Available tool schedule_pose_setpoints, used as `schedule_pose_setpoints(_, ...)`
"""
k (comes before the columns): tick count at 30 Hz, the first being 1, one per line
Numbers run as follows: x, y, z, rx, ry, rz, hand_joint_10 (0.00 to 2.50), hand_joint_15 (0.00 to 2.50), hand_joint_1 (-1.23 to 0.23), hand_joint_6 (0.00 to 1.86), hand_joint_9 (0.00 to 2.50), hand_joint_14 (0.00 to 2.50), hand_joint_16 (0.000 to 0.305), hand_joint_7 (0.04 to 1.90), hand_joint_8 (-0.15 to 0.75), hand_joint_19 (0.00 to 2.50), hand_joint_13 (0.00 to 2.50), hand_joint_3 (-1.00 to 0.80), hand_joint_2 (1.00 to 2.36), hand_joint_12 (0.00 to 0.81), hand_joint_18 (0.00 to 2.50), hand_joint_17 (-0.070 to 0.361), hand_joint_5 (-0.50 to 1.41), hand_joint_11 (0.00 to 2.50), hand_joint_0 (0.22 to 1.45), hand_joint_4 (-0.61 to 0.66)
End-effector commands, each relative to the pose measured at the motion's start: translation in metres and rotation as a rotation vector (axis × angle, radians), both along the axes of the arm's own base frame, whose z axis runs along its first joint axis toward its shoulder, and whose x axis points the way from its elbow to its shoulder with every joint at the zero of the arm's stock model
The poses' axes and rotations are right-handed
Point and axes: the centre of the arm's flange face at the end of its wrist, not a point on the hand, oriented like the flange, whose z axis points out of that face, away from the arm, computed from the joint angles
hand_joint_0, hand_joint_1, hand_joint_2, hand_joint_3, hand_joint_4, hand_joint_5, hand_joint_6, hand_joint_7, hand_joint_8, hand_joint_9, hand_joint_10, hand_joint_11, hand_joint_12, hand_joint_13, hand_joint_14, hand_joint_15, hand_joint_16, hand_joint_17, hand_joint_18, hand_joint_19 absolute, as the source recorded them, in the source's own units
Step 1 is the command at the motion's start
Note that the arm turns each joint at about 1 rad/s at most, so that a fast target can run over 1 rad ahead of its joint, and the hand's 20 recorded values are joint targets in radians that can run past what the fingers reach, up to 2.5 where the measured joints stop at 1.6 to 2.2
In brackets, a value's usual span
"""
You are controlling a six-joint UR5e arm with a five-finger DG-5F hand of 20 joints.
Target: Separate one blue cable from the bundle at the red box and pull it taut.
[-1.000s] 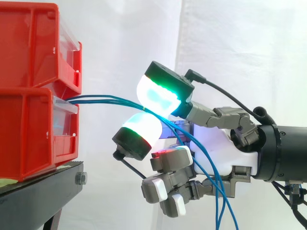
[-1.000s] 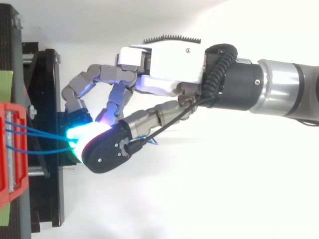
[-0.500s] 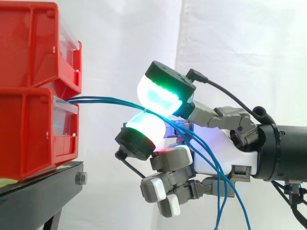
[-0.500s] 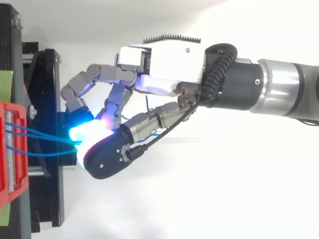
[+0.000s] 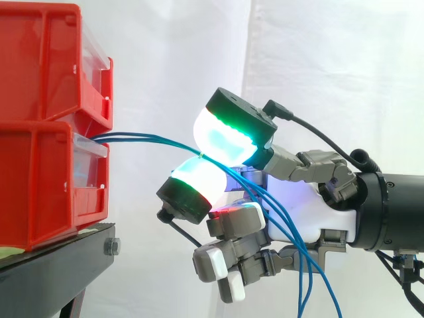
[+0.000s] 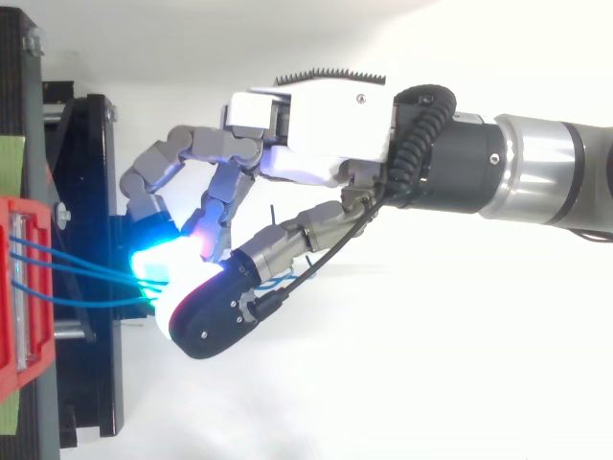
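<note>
A bundle of thin blue cables leaves the front of the lower red bin and runs right in a shallow arc. My hand reaches in from the right. Two of its glowing green-white fingertips close from above and below on the cables, about where they converge. Past the pinch the cables fan out and hang down across the palm. From above, the cables spread from the bin into the cyan-lit pads of the hand. I cannot tell how many strands are pinched.
Two red bins are stacked on a black stand at the left, the upper bin jutting over the cables. A white curtain hangs behind. Open air lies below and to the right of the hand.
The upper pad has shifted slightly down and right, and the dark-backed pad has moved lower in the top view. The strands near the bin have spread further apart, and the hanging ends swung.
</note>
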Motion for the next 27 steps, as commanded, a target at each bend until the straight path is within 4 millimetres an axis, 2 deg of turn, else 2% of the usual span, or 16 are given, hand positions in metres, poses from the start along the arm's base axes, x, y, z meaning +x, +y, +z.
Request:
schedule_pose_setpoints(1,0.0003,-0.001,0.0007,0.0,-0.002,-0.001,0.03,0.83,-1.0,0.94,1.2,0.03,0.047,1.19,0.272,0.82,0.98,-0.5,1.0,0.385,0.89,0.107,-0.15,1.21,0.71,-0.03)
schedule_pose_setpoints(10,0.0,0.0002,0.0,0.0,0.0,0.0,0.03,0.82,-0.97,0.93,1.19,0.03,0.048,1.22,0.279,0.84,0.97,-0.5,1.0,0.391,0.89,0.107,-0.16,1.22,0.7,0.02)
schedule_pose_setpoints(16,-0.0003,-0.0011,-0.0001,0.001,0.001,-0.001,0.03,0.82,-0.99,0.93,1.18,0.03,0.048,1.21,0.281,0.83,0.96,-0.5,1.0,0.391,0.89,0.107,-0.17,1.2,0.67,0.02)
schedule_pose_setpoints(19,-0.0001,0.0001,-0.0001,0.001,0.001,0.0,0.03,0.83,-0.96,0.93,1.18,0.03,0.048,1.2,0.284,0.86,0.96,-0.5,1.0,0.394,0.88,0.107,-0.17,1.21,0.62,0.03)
schedule_pose_setpoints(21,0.0,-0.001,-0.0012,0.0,0.001,-0.001,0.03,0.83,-0.91,0.92,1.2,0.03,0.052,1.18,0.301,0.87,0.96,-0.5,1.0,0.417,0.9,0.116,-0.16,1.2,0.52,0.04)
schedule_pose_setpoints(27,0.0,0.0002,0.0,0.0,0.0,0.0,0.03,0.81,-0.79,0.91,1.23,0.03,0.06,1.1,0.347,0.86,0.99,-0.5,1.0,0.455,0.96,0.136,-0.16,1.17,0.43,0.06)
